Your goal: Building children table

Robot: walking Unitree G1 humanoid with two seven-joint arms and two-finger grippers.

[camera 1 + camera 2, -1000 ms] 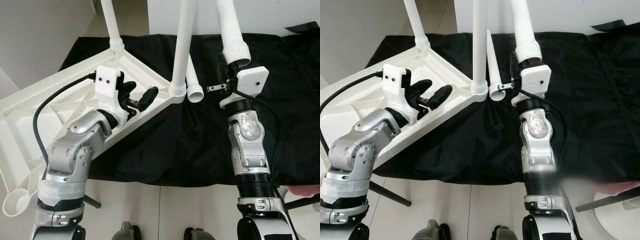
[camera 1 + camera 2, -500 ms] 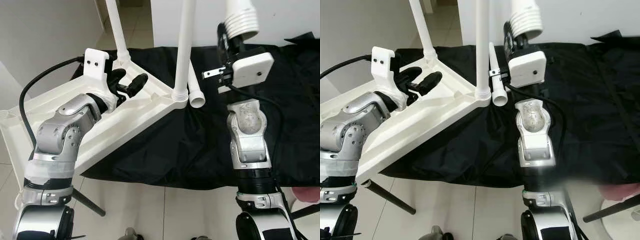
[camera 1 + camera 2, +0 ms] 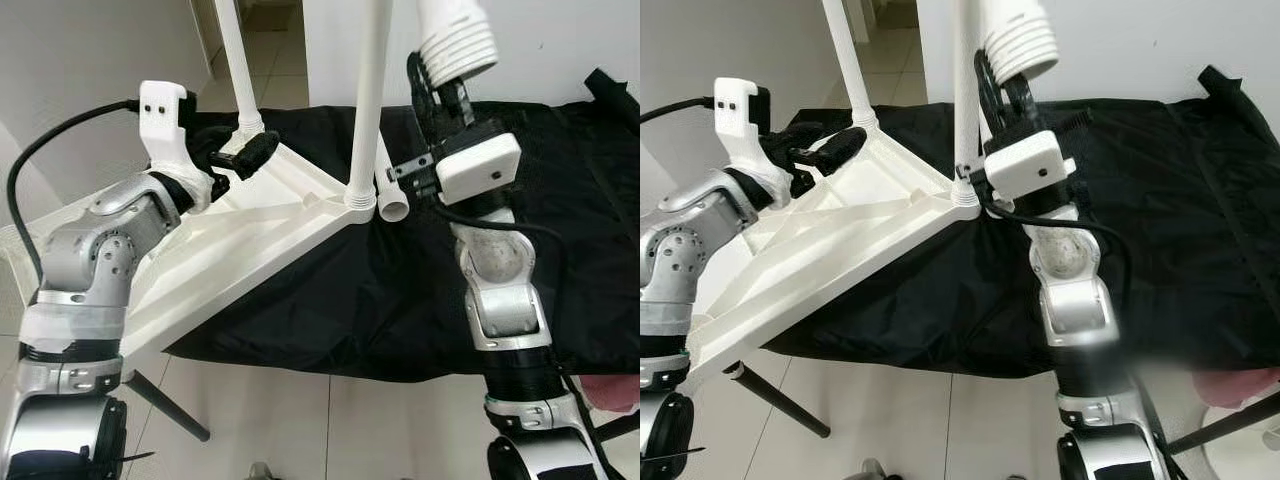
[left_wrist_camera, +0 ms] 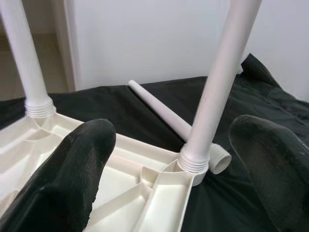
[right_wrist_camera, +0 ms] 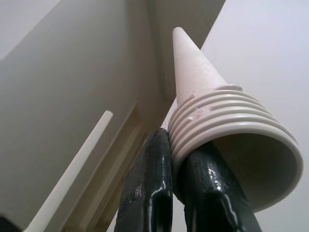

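I read this as the leg-fitting step: the upturned white plastic children's tabletop (image 3: 250, 225) lies tilted across the left half of the frame, underside up, its right corner resting on the black cloth-covered bench (image 3: 560, 190), with two white legs already standing in their sockets, one at upper left (image 3: 236, 70) and one at top centre (image 3: 368, 90). My right gripper (image 3: 438, 92), at upper right, has its two black fingers pinched together on the threaded end of a third white tapered plastic leg (image 3: 455, 35), held upright and clear of the bench. A fourth loose white leg (image 3: 388, 185) lies on the cloth just beside the centre socket. My left gripper (image 3: 228, 152) hovers at upper left over the tabletop's ribbed underside, fingers spread wide and holding nothing (ready to brace, I'd guess). Next, I think, I must keep the held leg thread-down and find an empty corner socket.
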